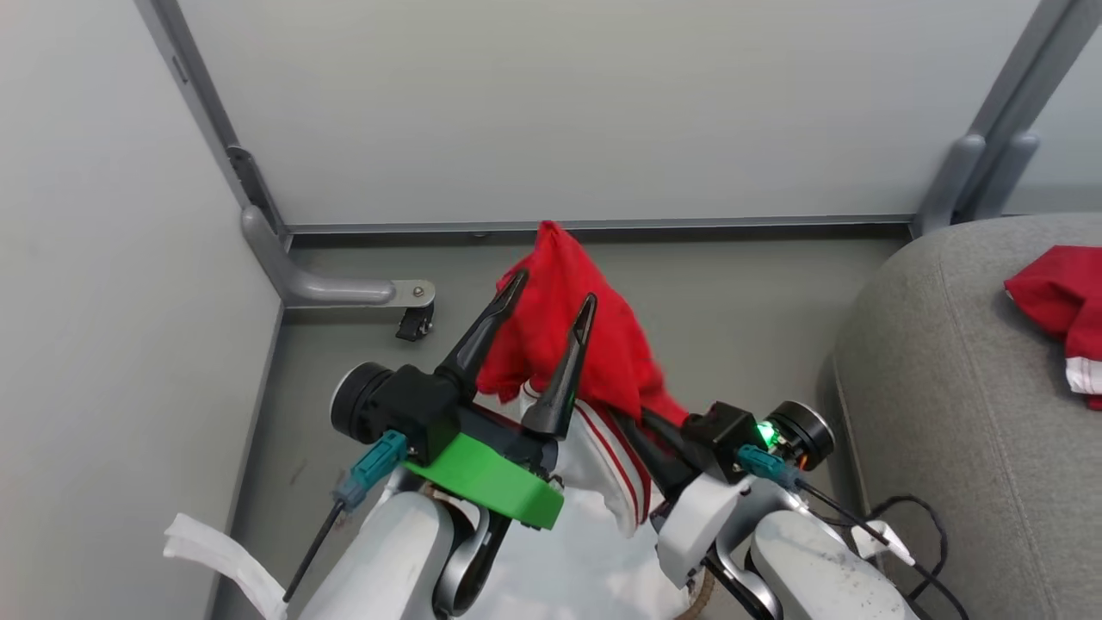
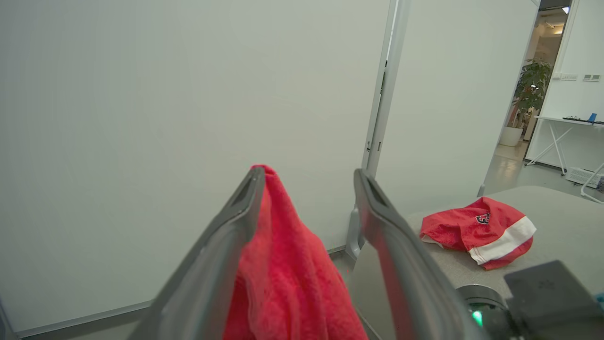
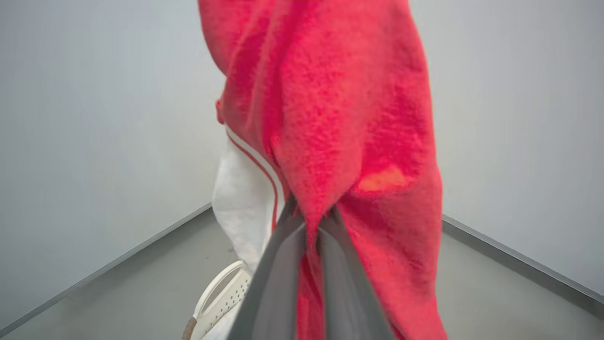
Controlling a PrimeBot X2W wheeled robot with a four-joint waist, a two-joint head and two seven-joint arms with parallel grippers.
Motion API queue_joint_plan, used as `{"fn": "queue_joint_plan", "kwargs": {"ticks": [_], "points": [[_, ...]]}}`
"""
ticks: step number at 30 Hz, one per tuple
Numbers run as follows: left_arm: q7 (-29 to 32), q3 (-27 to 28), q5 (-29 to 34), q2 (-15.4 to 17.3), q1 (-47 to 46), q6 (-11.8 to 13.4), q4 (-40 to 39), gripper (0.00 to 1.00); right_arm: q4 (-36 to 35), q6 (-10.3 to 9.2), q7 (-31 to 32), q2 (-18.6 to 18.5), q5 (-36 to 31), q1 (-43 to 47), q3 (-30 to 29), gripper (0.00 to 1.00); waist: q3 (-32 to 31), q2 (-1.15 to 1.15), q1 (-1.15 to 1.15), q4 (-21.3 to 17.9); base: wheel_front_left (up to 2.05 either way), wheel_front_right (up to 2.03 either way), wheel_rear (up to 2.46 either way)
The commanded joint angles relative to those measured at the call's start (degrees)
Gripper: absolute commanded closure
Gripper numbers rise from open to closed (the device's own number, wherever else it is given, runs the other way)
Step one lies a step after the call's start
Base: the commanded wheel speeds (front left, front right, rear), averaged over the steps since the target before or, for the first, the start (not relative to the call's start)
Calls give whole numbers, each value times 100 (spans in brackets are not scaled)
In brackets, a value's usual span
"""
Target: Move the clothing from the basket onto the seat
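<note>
A red jersey garment (image 1: 568, 319) with a white, red-striped part hangs in the air, lifted above the basket. My right gripper (image 3: 311, 215) is shut on its red fabric; in the head view its fingers (image 1: 646, 424) run up under the cloth. My left gripper (image 1: 551, 297) stands open, and the cloth (image 2: 283, 264) lies between its fingers, against the left one. Below, the white basket (image 3: 222, 293) shows a perforated wall and brown rim (image 1: 699, 596). A second red and white garment (image 2: 479, 229), numbered 23, lies on the grey seat (image 1: 947, 387), also seen as a red heap (image 1: 1063, 301).
Pale partition walls close in at the left and back, with a grey metal foot and caster (image 1: 413, 320) on the floor. Black cables and a white plug (image 1: 878, 538) lie beside the seat. A white strip (image 1: 215, 555) lies at the lower left.
</note>
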Motion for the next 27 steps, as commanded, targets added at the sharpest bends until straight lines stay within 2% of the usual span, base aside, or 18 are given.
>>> {"fn": "queue_joint_plan", "kwargs": {"ticks": [1,18,27], "points": [[5,66,61,5,102,-11,36,0,-101,-8,-13,-26,15,113,-106,100,26,0,0,-291,0,0,0],[5,515,393,37,595,-10,185,0,-883,-8,-13,-22,-457,956,-1004,100,60,0,0,-2667,0,0,0],[4,641,453,61,639,-10,190,0,-1192,-8,-13,-19,-550,1104,-1243,100,220,0,0,-3517,0,0,0]]}}
